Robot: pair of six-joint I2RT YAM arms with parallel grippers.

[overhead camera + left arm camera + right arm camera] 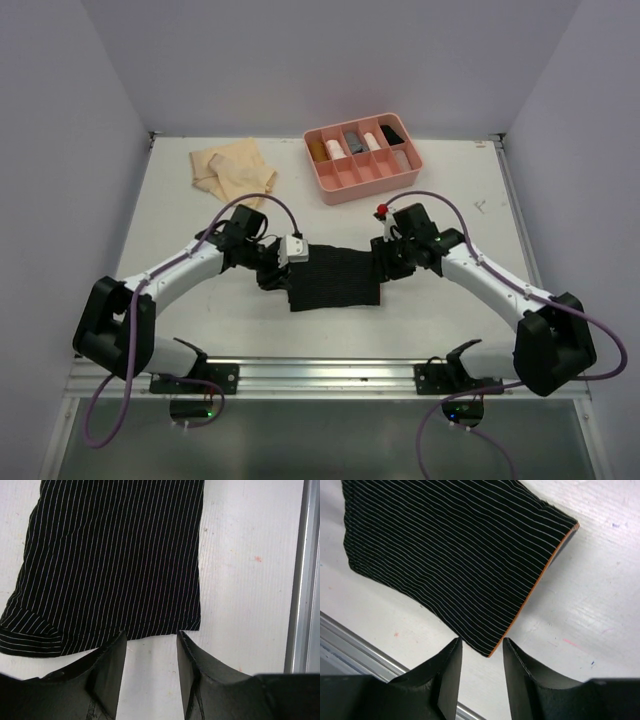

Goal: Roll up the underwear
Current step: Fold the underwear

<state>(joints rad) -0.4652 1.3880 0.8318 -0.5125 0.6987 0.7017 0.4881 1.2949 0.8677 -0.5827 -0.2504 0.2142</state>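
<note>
The black underwear (335, 278) lay flat between left gripper (150, 642) and right gripper (481, 649); both had jaws partly parted, holding nothing, tips at its opposite edges

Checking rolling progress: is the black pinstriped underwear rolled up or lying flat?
Flat. The black pinstriped underwear lies spread on the table; both wrist views show flat cloth with no roll.

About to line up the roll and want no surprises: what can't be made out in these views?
Top view: the wrists hide the fingertips of the left gripper and right gripper, so contact with the black underwear is unclear.
Wrist views: the frame's top edge cuts off the cloth's far side.
Top view: the rolls in the pink tray are too small to identify.
Tan garment: in neither wrist view.
</note>
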